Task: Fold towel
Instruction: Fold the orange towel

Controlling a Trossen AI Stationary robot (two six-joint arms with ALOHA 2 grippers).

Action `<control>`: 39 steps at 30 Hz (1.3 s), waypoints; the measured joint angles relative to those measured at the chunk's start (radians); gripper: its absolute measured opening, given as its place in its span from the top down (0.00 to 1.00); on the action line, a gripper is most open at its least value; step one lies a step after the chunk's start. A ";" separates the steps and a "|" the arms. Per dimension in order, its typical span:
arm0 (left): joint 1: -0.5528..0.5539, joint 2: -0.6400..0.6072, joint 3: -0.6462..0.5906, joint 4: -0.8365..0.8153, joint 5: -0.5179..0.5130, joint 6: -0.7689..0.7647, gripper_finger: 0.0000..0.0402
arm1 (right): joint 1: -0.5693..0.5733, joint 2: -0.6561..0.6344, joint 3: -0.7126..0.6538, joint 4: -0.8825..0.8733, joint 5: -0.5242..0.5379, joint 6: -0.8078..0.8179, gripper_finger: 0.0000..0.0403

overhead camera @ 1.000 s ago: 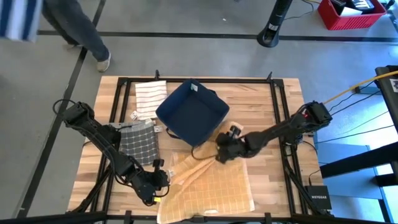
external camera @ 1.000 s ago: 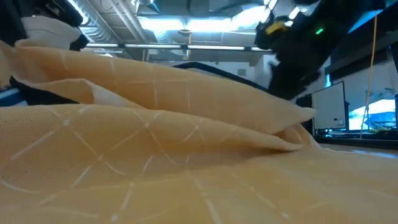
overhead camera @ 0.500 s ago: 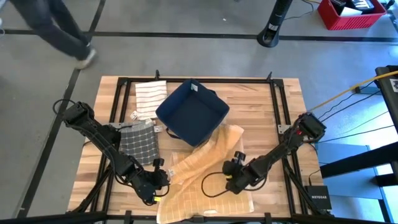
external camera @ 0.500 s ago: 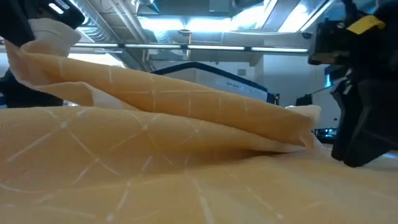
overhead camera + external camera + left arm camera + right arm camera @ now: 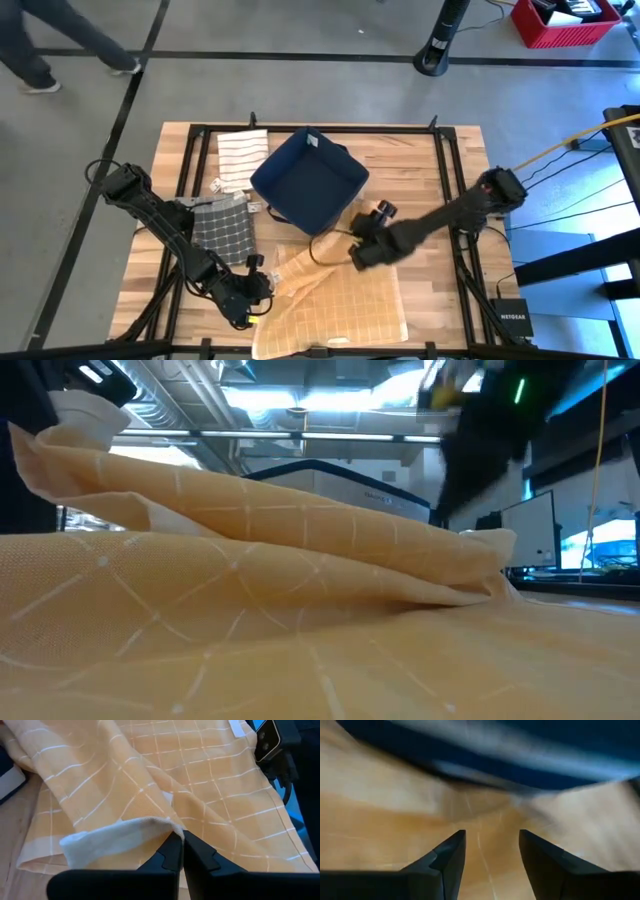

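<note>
A yellow towel with a white grid (image 5: 340, 305) lies on the near middle of the table. A long fold rises along its far-left part (image 5: 300, 550). My left gripper (image 5: 262, 290) is at the towel's left edge, shut on it. My right gripper (image 5: 352, 255) is open over the towel's far right part, just near of the blue bin. In the right wrist view the right gripper's fingers (image 5: 490, 850) stand apart over blurred yellow cloth. Whether they touch it, I cannot tell. My left gripper (image 5: 179, 845) pinches a folded-over edge of the towel (image 5: 150, 827) between its two fingers, at the towel's left side. The pale underside shows beside the fingers. The fold is raised off the table there, and the rest of the towel lies flat.
A dark blue fabric bin (image 5: 310, 180) stands at the far middle of the table. A grey checked cloth (image 5: 222, 230) and a white striped cloth (image 5: 243, 155) lie to its left. Bare wood shows on the table's right part (image 5: 430, 180). A person walks on the floor far left (image 5: 40, 40).
My right gripper swung toward the table's near edge, out over the towel, then came back toward the blue bin. It is blurred with motion now. My left gripper has kept its hold and place.
</note>
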 joint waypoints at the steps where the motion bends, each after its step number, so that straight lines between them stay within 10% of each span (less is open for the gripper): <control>1: 0.000 0.000 0.000 0.000 0.000 0.000 0.98 | -0.031 0.008 -0.042 0.054 -0.030 -0.024 0.53; 8: 0.000 0.000 0.000 0.000 -0.006 0.000 0.98 | -0.068 0.030 -0.260 0.342 -0.285 0.029 0.53; 17: 0.001 0.000 0.000 0.000 -0.024 0.000 0.98 | 0.193 0.035 -0.255 0.351 -0.303 0.228 0.53; 27: 0.001 0.000 0.000 0.000 -0.024 0.000 0.98 | 0.284 0.042 -0.112 -0.065 -0.353 0.353 0.53; 32: 0.008 0.000 0.000 -0.001 -0.025 0.007 0.98 | 0.276 0.010 0.031 -0.299 -0.176 0.273 0.53; 39: 0.028 0.000 0.000 -0.001 -0.025 0.003 0.98 | 0.150 -0.112 -0.037 -0.310 -0.156 0.114 0.56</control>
